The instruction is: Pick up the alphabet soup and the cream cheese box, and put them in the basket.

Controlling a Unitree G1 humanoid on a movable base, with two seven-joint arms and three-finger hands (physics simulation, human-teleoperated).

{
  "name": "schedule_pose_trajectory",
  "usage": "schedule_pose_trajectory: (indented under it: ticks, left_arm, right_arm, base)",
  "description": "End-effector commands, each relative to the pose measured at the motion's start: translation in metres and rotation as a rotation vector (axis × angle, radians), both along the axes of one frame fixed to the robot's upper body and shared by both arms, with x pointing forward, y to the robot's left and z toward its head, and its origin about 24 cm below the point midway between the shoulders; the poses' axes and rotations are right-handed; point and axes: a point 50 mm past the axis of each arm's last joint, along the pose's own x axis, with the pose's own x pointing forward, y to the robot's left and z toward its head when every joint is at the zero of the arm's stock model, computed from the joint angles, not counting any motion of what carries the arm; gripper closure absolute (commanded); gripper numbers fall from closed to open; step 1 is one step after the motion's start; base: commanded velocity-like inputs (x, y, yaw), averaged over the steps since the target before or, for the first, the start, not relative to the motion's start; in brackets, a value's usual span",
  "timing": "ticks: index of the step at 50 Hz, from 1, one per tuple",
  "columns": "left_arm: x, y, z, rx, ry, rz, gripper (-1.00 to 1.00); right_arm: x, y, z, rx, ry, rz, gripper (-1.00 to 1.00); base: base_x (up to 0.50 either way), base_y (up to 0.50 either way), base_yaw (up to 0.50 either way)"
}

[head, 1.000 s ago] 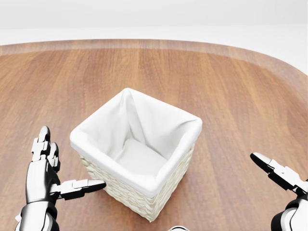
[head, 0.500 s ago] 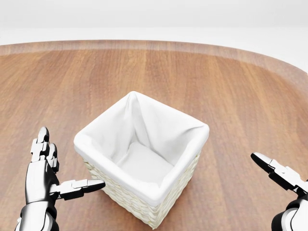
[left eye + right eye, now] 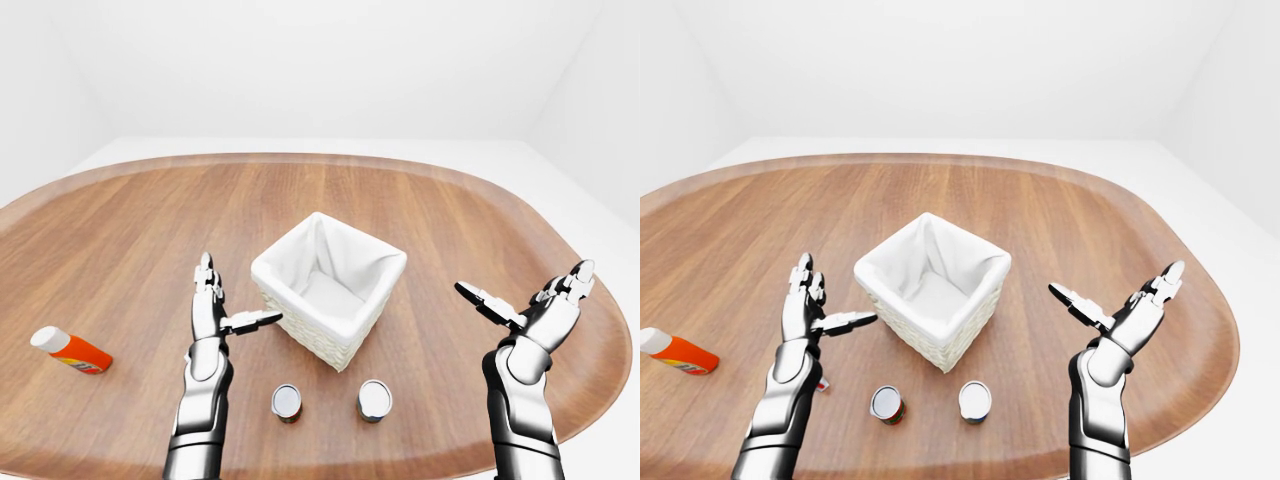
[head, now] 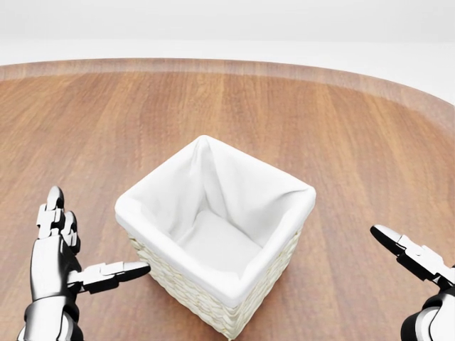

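- two upright cans (image 3: pixel 287 401) (image 3: pixel 375 399) stood below my raised hands, nearer my body than the basket (image 3: pixel 330 288); which one was the alphabet soup, i could not tell.
- left hand (image 3: pixel 208 310) was nearer the left can; right hand (image 3: pixel 535 312) hung well apart.
- both hands splayed, empty.
- cream cheese box not seen.
- head view had shifted: the basket sat lower and further right than a second ago.

Basket (image 4: pixel 213 245) top open; 2 cans (image 3: pixel 287 401) below.

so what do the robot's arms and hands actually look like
Both arms are white with black joint bands at wrist and forearm. The left hand and right hand each have four segmented fingers and a thumb, white with black links and pale rounded tips. No cables, sleeves or markings show.
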Motion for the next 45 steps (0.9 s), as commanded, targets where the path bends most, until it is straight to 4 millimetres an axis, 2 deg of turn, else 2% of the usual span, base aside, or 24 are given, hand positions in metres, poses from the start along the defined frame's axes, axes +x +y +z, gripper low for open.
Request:
schedule_pose_trajectory:
  ticks: [1,7,13,19,20,21,24,32,40,43,44,45]
  left_arm:
    - [-0.001,0.011,0.008,-0.015,-0.006,0.064,-1.00]
    - [-0.002,0.021,0.007,0.011,0.022,0.128,-1.00]
    - [-0.013,0.030,0.026,0.124,-0.041,0.170,-1.00]
    - [-0.029,0.033,0.046,0.349,-0.089,0.139,-1.00]
    - [-0.032,0.035,0.048,0.339,-0.097,0.159,-1.00]
    - [-0.035,0.043,0.047,0.414,-0.083,0.233,-1.00]
    - [-0.035,0.047,0.040,0.494,-0.041,0.243,-1.00]
    - [-0.045,0.048,0.055,0.639,-0.073,0.325,-1.00]
    - [-0.056,0.046,0.059,0.775,-0.045,0.281,-1.00]
    - [-0.058,0.043,0.078,0.723,-0.105,0.214,-1.00]
    - [-0.058,0.045,0.087,0.825,-0.124,0.243,-1.00]
    - [-0.058,0.046,0.087,0.830,-0.120,0.247,-1.00]
  right_arm:
    - [0.000,0.000,0.000,0.000,0.000,0.001,-1.00]
    - [0.002,0.000,-0.002,0.001,0.010,0.003,-1.00]
    - [0.003,0.000,-0.004,0.003,0.021,0.004,-1.00]
    - [0.003,0.000,-0.005,0.004,0.024,0.004,-1.00]
    - [0.003,0.000,-0.006,0.005,0.026,0.004,-1.00]
    - [0.003,-0.001,-0.005,0.013,0.022,0.002,-1.00]
    - [0.002,-0.001,-0.004,0.013,0.014,0.002,-1.00]
    - [0.001,-0.001,-0.002,0.013,0.007,-0.001,-1.00]
    - [-0.001,-0.001,0.000,0.008,-0.005,-0.002,-1.00]
    - [-0.001,-0.001,0.000,0.007,-0.006,-0.003,-1.00]
    - [-0.001,-0.001,0.001,0.005,-0.007,-0.003,-1.00]
    - [-0.001,-0.001,0.001,0.005,-0.008,-0.003,-1.00]
  base:
    - [0.00,0.00,0.00]
    - [0.00,0.00,0.00]
    - [0.00,0.00,0.00]
    - [0.00,0.00,0.00]
    - [0.00,0.00,0.00]
    - [0.00,0.00,0.00]
    - [0.00,0.00,0.00]
    - [0.00,0.00,0.00]
    - [0.00,0.00,0.00]
    - [0.00,0.00,0.00]
    - [0.00,0.00,0.00]
    - [0.00,0.00,0.00]
